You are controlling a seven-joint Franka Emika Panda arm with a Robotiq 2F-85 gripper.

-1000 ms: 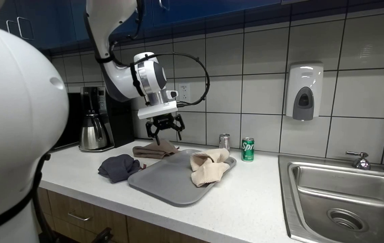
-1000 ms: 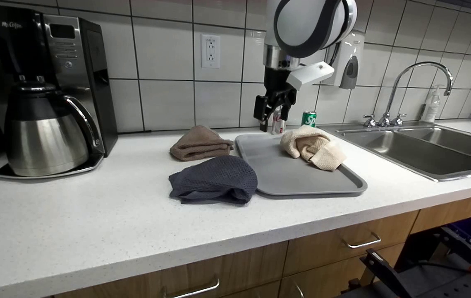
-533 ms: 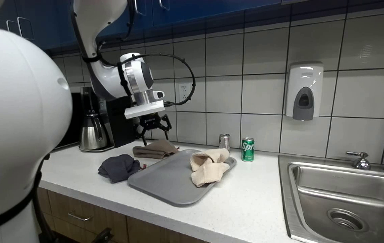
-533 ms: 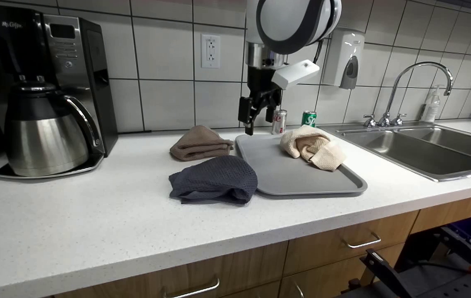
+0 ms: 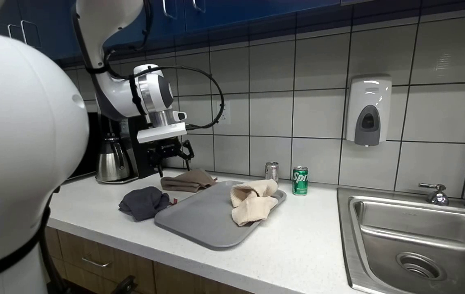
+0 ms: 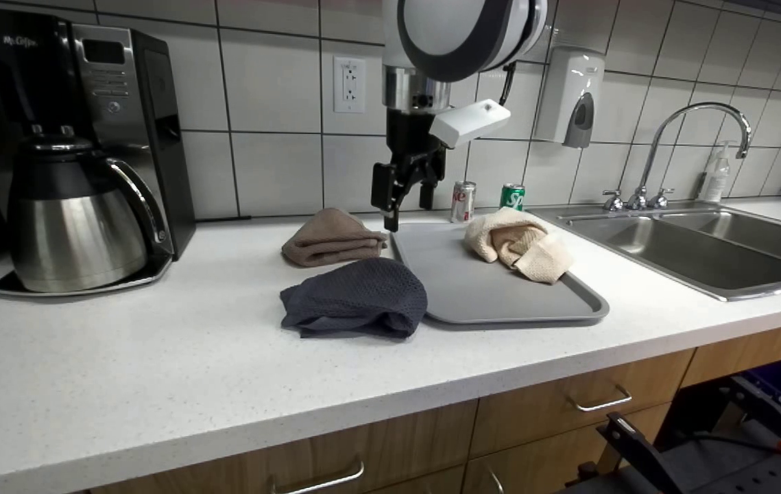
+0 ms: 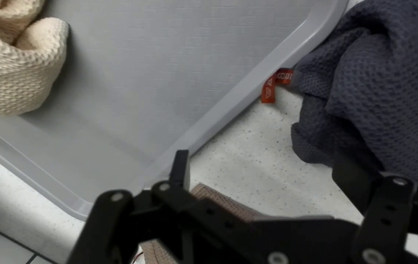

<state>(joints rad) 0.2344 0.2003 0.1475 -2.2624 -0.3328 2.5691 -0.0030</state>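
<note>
gripper (image 5: 174, 172): fingers spread wide, hangs above counter (image 6: 157, 370) by gray tray (image 6: 493, 295) | folded brown towel (image 6: 332, 240): nearest gripper, just beside tray | blue-gray waffle-weave towel (image 6: 356, 298): along same tray side | bunched beige towel (image 5: 252, 208): on tray | sprite can (image 5: 300, 181): upright near tray

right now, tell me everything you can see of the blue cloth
The blue cloth is dark, with a dimpled weave that looks soft. It lies loosely folded in a rounded heap on the counter, beside the tray; at the tray's corner the wrist view shows no clear gap, but whether they touch is hard to tell. A bent red tag with pale print sticks out toward the tray. The gripper hangs open, higher up and clear of it.
</note>
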